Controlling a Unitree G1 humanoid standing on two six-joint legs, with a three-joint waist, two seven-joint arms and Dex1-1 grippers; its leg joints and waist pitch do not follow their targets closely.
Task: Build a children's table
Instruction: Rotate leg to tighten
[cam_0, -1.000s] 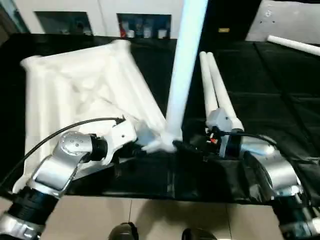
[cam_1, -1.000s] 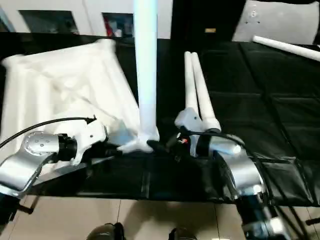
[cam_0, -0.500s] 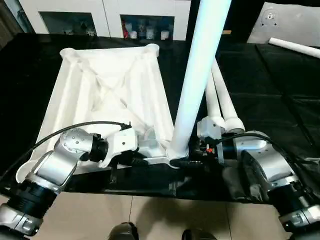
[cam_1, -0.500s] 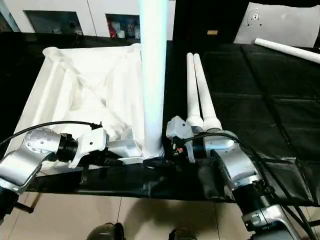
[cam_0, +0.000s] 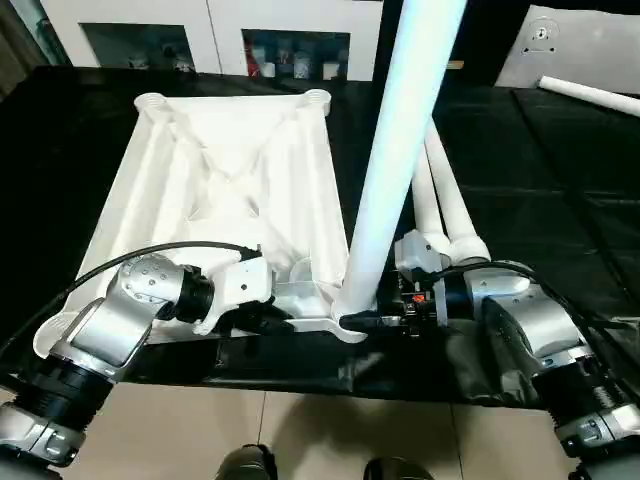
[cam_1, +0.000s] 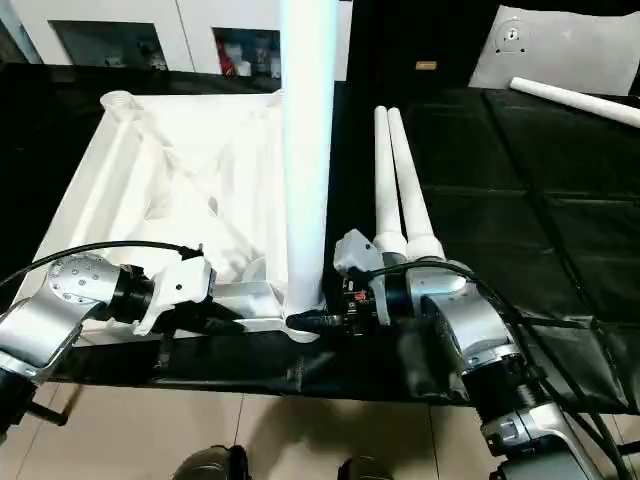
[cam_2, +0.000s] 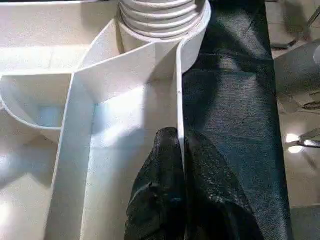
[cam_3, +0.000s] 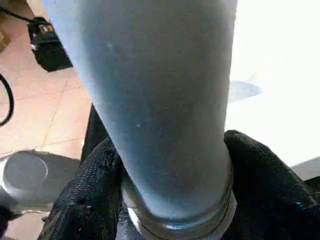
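The table top (cam_0: 235, 200) is lying ribbed side up on the black-covered work surface (cam_0: 560, 180), occupying its left half, with its near edge running along the surface's near edge. You are looking at one leg (cam_0: 400, 150) standing upright in the near right corner socket of the top. Two loose legs (cam_1: 400, 190) are lying side by side just beside that upright leg, pointing toward the far edge, and their thick ends are sitting directly behind your right forearm. A fourth leg (cam_0: 590, 95) is lying well apart, near the far right corner. A white cabinet (cam_0: 250, 30) with glass-fronted compartments is standing beyond the far edge.

Your left gripper (cam_2: 181, 150) is pinching the thin outer wall of the table top close to the occupied socket, one finger inside the wall and one outside, jaws narrow on it. Your right gripper (cam_3: 175, 165) is clasping the base of the upright leg, fingers (cam_3: 90, 195) pressed against both sides of it.

The left wrist view is giving you the leg's threaded rings (cam_2: 160, 12) seated in the socket mouth, a detail the head views are hiding behind your right gripper's finger and the socket's wall. The right wrist view is showing tiled floor (cam_3: 45, 105) past the near edge.
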